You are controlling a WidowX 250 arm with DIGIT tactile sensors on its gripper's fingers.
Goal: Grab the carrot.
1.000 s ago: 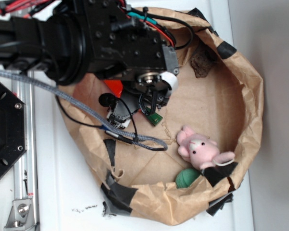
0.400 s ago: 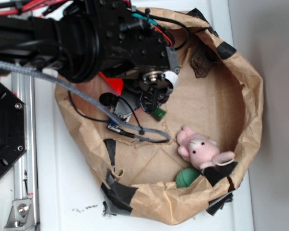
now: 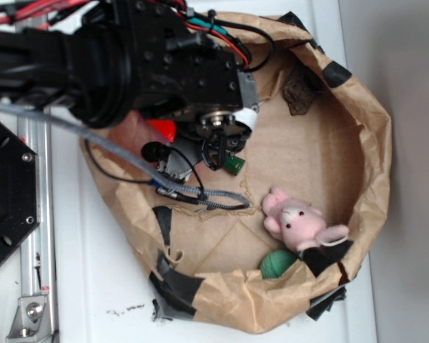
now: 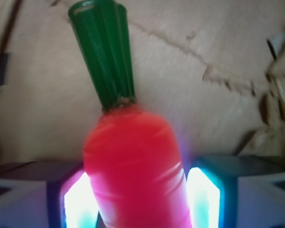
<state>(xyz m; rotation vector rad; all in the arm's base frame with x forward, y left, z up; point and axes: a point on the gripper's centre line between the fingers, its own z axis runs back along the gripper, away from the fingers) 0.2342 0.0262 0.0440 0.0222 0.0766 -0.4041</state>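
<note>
a crumpled brown paper bag [image 3: 375,143], rolled down into a shallow round basin and patched along its rim with black tape [image 3: 173,289], sits on a white tabletop [image 3: 100,286]. its floor is creased and a bit torn. the carrot [image 4: 135,175] is glossy orange plastic, smooth and rounded at the shoulder, with a ribbed dark green stem [image 4: 104,52] that ends in a flat cut top.

from the wrist view the pincer [image 4: 140,199] stands narrowly apart, with the carrot's thick end filling the gap between the two lit pads [image 4: 204,197]; the body reaches both of them, so it looks gripped, stem pointing away over the paper.

the exterior view hides most of that. there the black arm [image 3: 129,64] covers the upper left part of the bag, and of the carrot only an orange patch [image 3: 162,131] shows at the arm's lower edge and the green stem tip [image 3: 234,164] pokes out just past the pincer [image 3: 218,146]. a braided grey cable [image 3: 129,161] loops across the paper below the arm.

that view alone shows the rest of the bag: a fuzzy pink plush bunny [image 3: 297,223] lies at the lower right, well apart from the carrot, with a small green ball [image 3: 277,264] just below it against the bag's wall.
</note>
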